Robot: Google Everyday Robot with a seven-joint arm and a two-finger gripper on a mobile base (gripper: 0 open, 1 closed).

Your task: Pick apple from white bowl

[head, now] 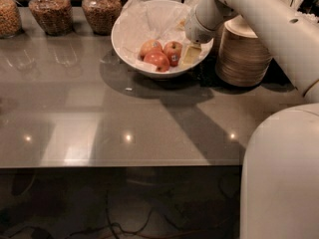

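The white bowl stands at the back of the grey table, lined with crumpled white paper. Three red apples lie in it: one at the back left, one at the back right, and one in front. My gripper reaches down into the right side of the bowl, just right of the back right apple, close to it or touching it. It holds nothing that I can see.
A stack of beige disposable bowls stands right of the white bowl, under my arm. Three glass jars of grains line the back left. The table's front edge runs across the middle. My arm's white body fills the lower right.
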